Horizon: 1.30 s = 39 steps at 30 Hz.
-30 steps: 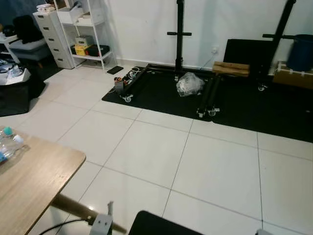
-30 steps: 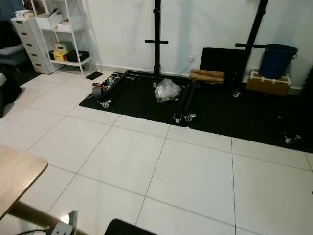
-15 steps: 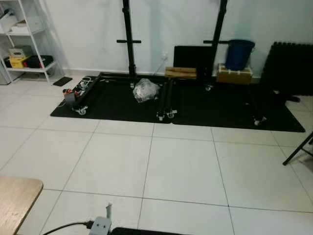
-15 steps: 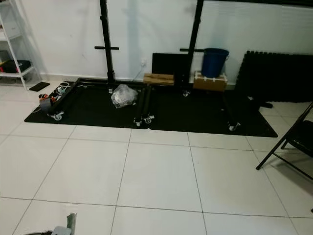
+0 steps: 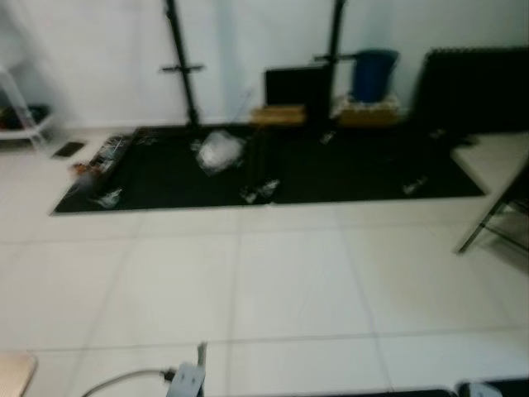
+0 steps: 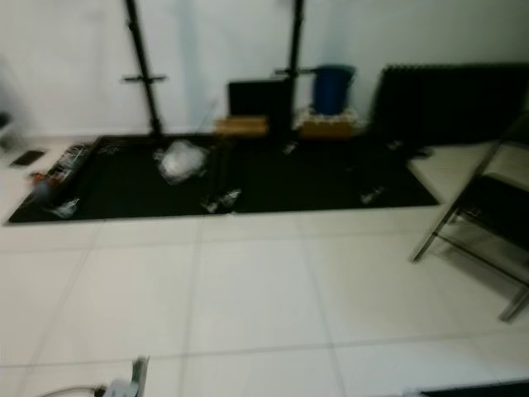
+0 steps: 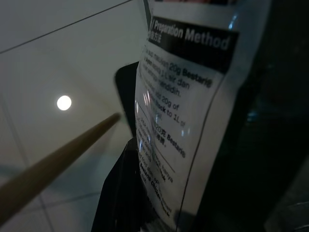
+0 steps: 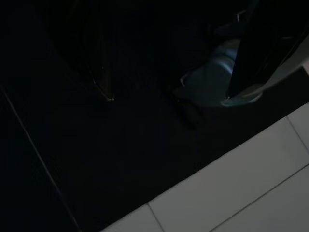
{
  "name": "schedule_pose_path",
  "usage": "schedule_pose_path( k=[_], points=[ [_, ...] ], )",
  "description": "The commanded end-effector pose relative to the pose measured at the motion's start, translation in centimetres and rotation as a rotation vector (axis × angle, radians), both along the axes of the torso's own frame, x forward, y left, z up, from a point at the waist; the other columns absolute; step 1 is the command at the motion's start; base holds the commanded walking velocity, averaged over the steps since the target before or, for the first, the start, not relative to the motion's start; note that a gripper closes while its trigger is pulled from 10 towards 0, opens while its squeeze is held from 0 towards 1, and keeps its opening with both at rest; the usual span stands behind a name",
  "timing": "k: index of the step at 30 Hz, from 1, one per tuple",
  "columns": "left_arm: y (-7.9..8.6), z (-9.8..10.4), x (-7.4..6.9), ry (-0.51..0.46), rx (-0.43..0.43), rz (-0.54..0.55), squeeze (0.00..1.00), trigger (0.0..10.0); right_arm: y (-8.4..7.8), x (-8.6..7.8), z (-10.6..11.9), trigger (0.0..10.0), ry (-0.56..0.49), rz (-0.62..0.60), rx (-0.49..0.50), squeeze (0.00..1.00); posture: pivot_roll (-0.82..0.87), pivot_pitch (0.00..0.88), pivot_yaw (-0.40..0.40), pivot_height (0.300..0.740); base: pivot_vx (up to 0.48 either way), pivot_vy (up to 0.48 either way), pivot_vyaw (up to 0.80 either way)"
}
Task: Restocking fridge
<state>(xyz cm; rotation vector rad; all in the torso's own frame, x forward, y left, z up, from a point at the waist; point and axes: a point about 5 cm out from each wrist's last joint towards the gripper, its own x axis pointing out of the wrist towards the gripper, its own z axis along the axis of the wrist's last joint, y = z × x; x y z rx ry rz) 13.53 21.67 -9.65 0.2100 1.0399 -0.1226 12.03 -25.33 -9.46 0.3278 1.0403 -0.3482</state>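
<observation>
**Packet in the left gripper, robot crossing open floor**

The task's thing is a printed packet [image 7: 188, 121] headed "Preparation Method", seen close in the left wrist view. It lies against the left gripper [image 7: 145, 193], whose black finger [image 7: 126, 96] presses its edge at about 7 o'clock, so the jaws appear closed on it. Beyond it, at 8 o'clock, a pale wooden leg [image 7: 53, 166] slants over the white floor tiles [image 7: 58, 58].

The step in hand looks like carrying stock towards a fridge. To do it well, I judge the grip should be kept firm and the packet steady while walking, with the route kept off the black mat [image 5: 264, 169] at 12 o'clock and the folding chair [image 6: 483, 223] at 3 o'clock.

The head views, blurred, give the room: two black uprights [image 5: 178, 70], a blue bucket [image 5: 374, 73] at 1 o'clock, a crumpled plastic bag [image 5: 217, 151] on the mat. The packet's print is legible at the wrist. The right wrist view is very dark; whether the right gripper [image 8: 263, 53] is open, I cannot tell.
</observation>
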Motion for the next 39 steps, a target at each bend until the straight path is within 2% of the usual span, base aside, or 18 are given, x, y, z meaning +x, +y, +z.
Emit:
schedule_pose_path(
  k=[1,5,12,16,17,19,20,24,27,30,33,39],
  points=[
    [0.4,0.3,0.6,-0.016,0.006,0.021,0.00,10.0,-0.1,0.9,0.3,10.0,-0.016,-0.004,-0.005,0.00,-0.01,0.000,0.014,0.740,0.000,0.000,0.00],
    [0.6,0.3,0.7,-0.018,0.000,0.039,0.00,10.0,0.0,1.3,0.4,10.0,-0.031,0.000,-0.002,0.00,-0.02,0.000,0.026,0.740,0.000,0.000,0.00],
    [1.3,0.6,0.9,-0.040,0.007,0.102,0.00,10.0,1.1,0.4,-0.2,10.0,0.000,0.037,0.010,0.00,0.01,0.000,0.030,0.740,0.000,0.000,-0.42],
    [1.4,0.4,0.4,-0.024,0.010,0.117,0.00,10.0,1.0,0.1,-0.3,10.0,0.007,0.019,0.008,0.00,0.01,0.000,0.049,0.740,0.000,0.000,0.00],
    [1.1,0.2,0.0,-0.003,0.006,0.084,0.00,10.0,0.7,0.0,-0.2,10.0,-0.001,-0.011,0.007,0.00,0.01,0.000,0.057,0.740,0.000,0.000,0.00],
    [1.0,0.1,-0.1,0.002,0.006,0.067,0.00,10.0,0.6,0.1,-0.1,10.0,-0.006,-0.016,0.005,0.00,0.01,0.000,0.057,0.740,0.000,0.000,0.00],
    [0.8,0.1,0.0,0.012,-0.004,0.050,0.00,10.0,0.2,0.1,0.0,10.0,-0.018,-0.065,0.005,0.00,0.03,0.000,0.038,0.740,0.000,0.000,0.00],
    [0.5,0.3,0.7,0.001,-0.007,0.049,0.00,10.0,-0.3,0.2,0.1,10.0,-0.012,-0.076,-0.011,0.00,0.03,0.000,0.029,0.740,0.000,0.000,0.00],
    [0.2,0.3,0.9,-0.007,-0.017,0.087,0.00,10.0,-0.7,0.5,0.3,10.0,-0.028,-0.112,-0.018,0.00,0.03,0.000,0.016,0.740,-0.282,0.000,0.00],
    [-0.2,0.1,0.6,0.001,-0.023,0.078,0.00,10.0,-0.9,0.5,0.4,10.0,-0.026,-0.101,-0.026,0.00,0.02,0.000,0.014,0.740,-0.285,0.000,0.00],
    [-0.9,-0.4,-0.3,0.028,-0.041,0.076,0.00,10.0,-1.4,0.2,0.5,10.0,-0.016,-0.096,-0.040,0.00,0.01,0.000,-0.005,0.740,-0.284,0.000,0.00],
    [-1.8,-0.6,-0.6,0.036,-0.061,0.078,0.00,10.0,-1.7,0.1,0.5,10.0,-0.012,-0.089,-0.038,0.00,0.00,0.000,-0.002,0.740,-0.311,0.000,-0.26]
  ],
)
